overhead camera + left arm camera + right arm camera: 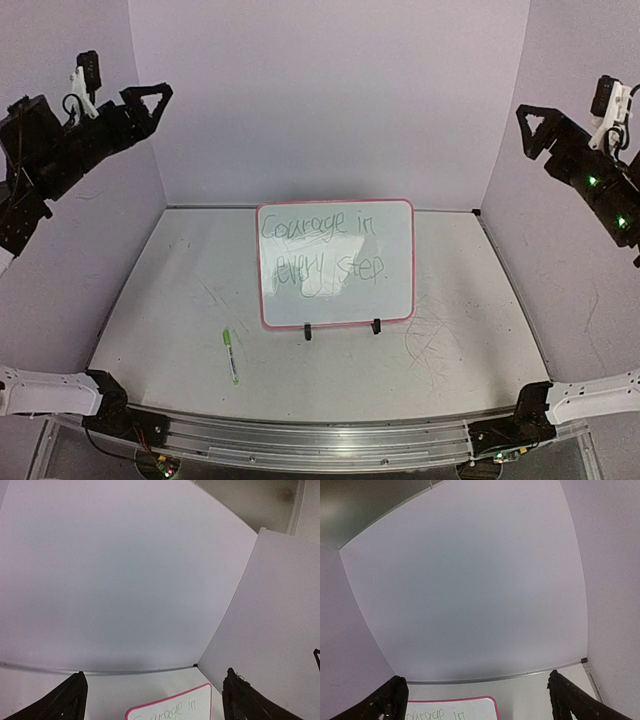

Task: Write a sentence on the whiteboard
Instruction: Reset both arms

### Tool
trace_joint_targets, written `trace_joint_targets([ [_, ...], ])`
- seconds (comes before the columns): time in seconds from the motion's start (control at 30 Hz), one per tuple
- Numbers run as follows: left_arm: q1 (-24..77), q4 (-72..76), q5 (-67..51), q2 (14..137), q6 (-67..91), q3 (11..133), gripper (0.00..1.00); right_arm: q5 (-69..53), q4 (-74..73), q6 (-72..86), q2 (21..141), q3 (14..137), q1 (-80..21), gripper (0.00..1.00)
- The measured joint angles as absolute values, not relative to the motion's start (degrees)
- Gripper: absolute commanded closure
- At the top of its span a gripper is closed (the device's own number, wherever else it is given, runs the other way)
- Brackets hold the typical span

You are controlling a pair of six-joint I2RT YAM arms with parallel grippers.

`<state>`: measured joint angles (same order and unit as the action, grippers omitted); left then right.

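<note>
The whiteboard (336, 300) stands upright on its two black clip feet mid-table, pink-rimmed. On it the sentence (322, 250) is in thin green writing, two lines reading "Courage in every step." My left gripper (150, 100) hangs high at the upper left, open and empty, far from the board. High at the upper right my right gripper (533, 125) is also open and empty. The left wrist view catches the whiteboard's (172, 711) top corner between the black fingers (70, 702). The right wrist view shows the whiteboard's (470, 709) top edge between its fingers (570, 702).
A green marker (230, 356) lies on the table in front of the board's left side, apart from both grippers. Grey scribble marks (432, 345) are on the tabletop right of the board. Purple walls close in the back and sides.
</note>
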<state>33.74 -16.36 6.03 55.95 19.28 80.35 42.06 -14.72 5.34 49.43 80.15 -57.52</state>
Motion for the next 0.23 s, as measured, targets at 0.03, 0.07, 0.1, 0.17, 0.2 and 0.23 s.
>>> trace_joint_targets([
  [0.03,33.74,-15.51,5.73,55.51,17.87,81.01,0.04,42.22,-14.74,5.17,49.65,80.55,-57.52,0.02],
  [0.07,33.74,-14.77,5.49,55.21,16.8,81.46,0.04,42.33,-14.81,5.04,49.83,80.82,-57.52,0.02],
  [0.1,33.74,-14.07,5.09,54.92,15.76,81.71,0.03,42.41,-14.89,4.91,50.02,80.99,-57.52,0.02],
  [0.17,33.74,-13.08,4.5,54.53,13.82,81.76,0.02,42.57,-15.02,4.81,50.24,81.0,-57.52,0.02],
  [0.2,33.74,-12.85,4.34,54.37,13.03,81.76,0.02,42.57,-15.06,4.72,50.29,80.95,-57.52,0.02],
  [0.23,33.74,-12.77,4.22,54.33,12.39,81.76,0.02,42.53,-14.87,4.59,50.3,80.74,-57.52,0.02],
])
